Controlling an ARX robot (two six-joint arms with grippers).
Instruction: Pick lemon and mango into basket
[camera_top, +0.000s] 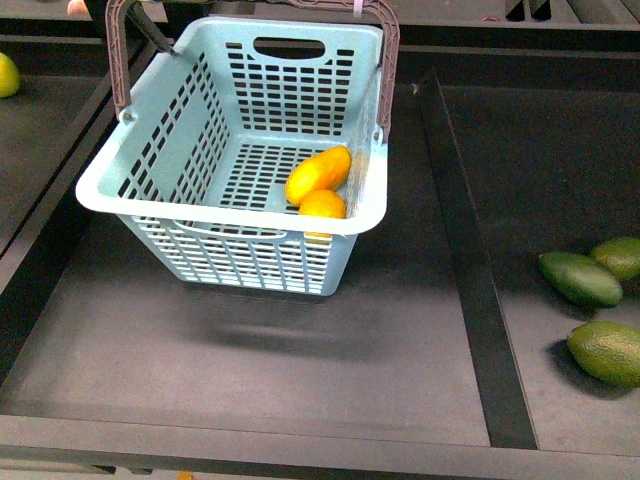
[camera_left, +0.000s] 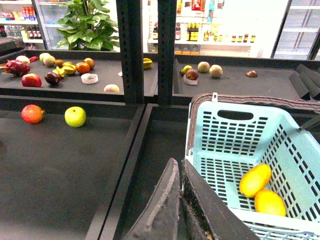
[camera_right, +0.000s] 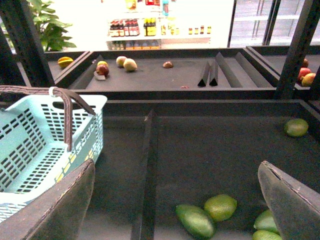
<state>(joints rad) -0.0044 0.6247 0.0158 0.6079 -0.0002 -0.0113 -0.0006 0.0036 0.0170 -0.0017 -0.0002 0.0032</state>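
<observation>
Dark shelving is carrying the basket (camera_top: 150, 190), with the mango (camera_top: 318, 176) and lemon (camera_top: 322, 204) lying together inside near its front right corner. Both look smooth, firm and light, best gripped across the middle. Left claw (camera_left: 179, 200) is sitting closed and empty; right claw (camera_right: 175, 200) is gaping wide.

Dark shelf tray (camera_top: 300, 370) carries turquoise basket (camera_top: 150, 195); neighbouring tray holds at least five avocados (camera_top: 580, 278).

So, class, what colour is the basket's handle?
Brownish-grey handle, clearest in the front view.
</observation>
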